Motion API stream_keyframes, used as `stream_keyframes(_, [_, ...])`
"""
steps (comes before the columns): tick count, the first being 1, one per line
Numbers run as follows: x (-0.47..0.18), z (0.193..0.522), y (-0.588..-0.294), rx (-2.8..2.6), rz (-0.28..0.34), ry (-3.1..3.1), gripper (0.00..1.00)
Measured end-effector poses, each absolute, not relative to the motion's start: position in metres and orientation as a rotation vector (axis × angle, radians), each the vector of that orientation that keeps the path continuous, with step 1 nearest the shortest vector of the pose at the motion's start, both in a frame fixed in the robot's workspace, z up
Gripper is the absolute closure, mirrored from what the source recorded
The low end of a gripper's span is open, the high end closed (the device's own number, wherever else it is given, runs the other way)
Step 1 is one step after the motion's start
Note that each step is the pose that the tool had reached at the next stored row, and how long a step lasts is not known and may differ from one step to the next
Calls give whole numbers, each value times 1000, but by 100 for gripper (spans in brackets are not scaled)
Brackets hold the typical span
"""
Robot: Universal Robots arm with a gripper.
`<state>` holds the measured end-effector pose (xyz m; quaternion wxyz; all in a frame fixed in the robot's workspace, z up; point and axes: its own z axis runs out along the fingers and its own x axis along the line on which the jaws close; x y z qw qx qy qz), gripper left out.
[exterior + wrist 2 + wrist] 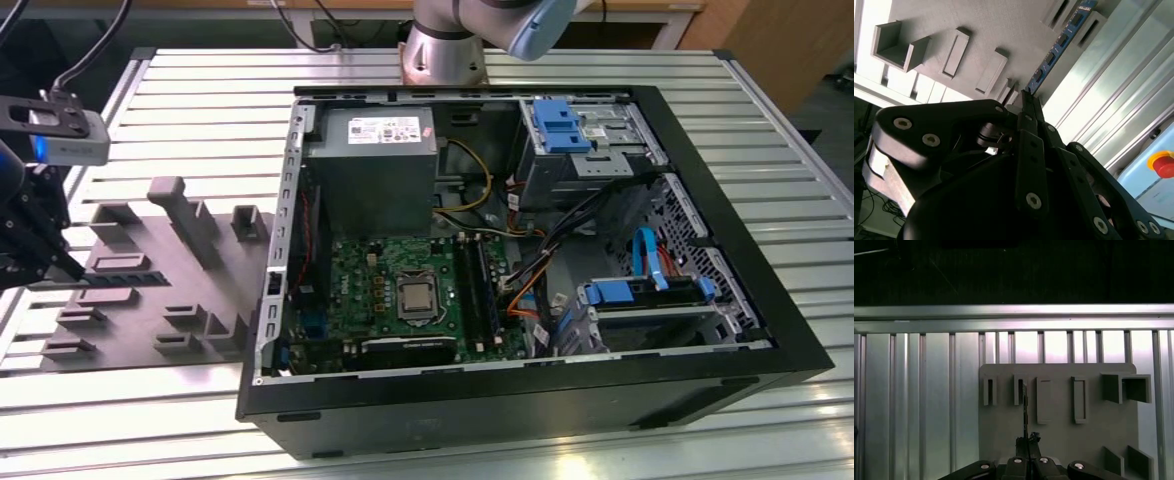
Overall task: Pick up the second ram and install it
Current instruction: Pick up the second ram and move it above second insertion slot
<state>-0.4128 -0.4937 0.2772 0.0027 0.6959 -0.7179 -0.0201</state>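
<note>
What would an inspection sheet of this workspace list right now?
Surface: slatted metal table, carrying a grey holder tray and an open computer case.
Job's things: the second ram is held above the tray.
Clutter: nothing seen.
Grippers: the gripper is shut on one end of the ram.
Cables: coloured wires inside the case; a black cable above the gripper.
Surroundings: a red button beyond the table.
</note>
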Motion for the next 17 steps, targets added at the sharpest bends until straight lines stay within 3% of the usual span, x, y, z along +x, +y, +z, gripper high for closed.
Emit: stream_keyframes(17, [-413,283,-494,2182,-63,-2251,88])
